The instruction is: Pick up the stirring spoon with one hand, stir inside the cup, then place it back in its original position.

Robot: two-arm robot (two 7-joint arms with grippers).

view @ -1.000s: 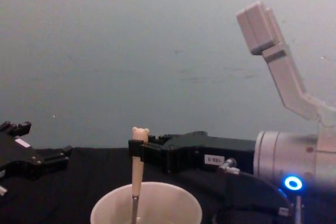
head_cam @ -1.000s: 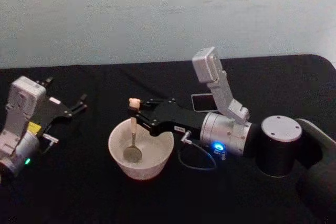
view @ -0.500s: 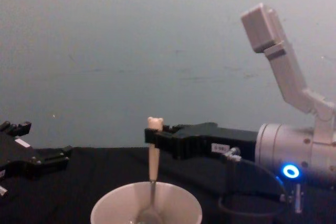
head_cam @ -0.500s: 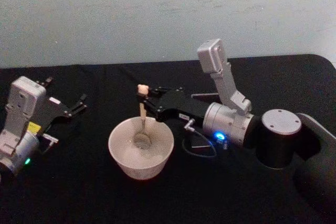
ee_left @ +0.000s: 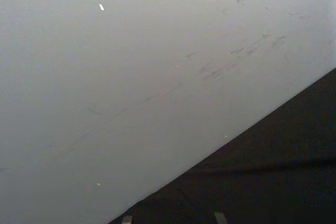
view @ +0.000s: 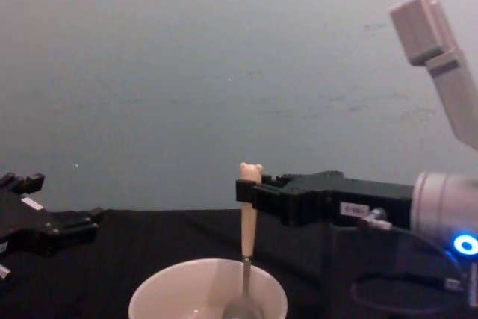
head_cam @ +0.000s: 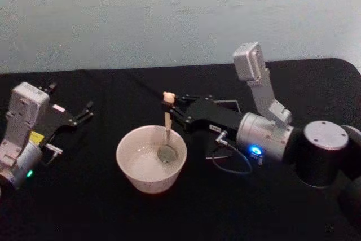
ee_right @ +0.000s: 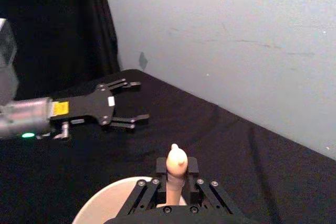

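The right gripper (head_cam: 172, 110) is clamping the spoon (head_cam: 167, 127) upright, its bowl dipping into the cup's (head_cam: 127, 145) right side; the left gripper (ee_right: 137, 99) is idling, spread.

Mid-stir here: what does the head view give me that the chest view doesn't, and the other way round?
Head view: the cup from above, with the stirring spoon bowl low inside, right of centre. Chest view: side-on height, the right hand clamping the cream handle just under the bear head, well above the rim. Both: spoon in cup, left hand parked open at the left.
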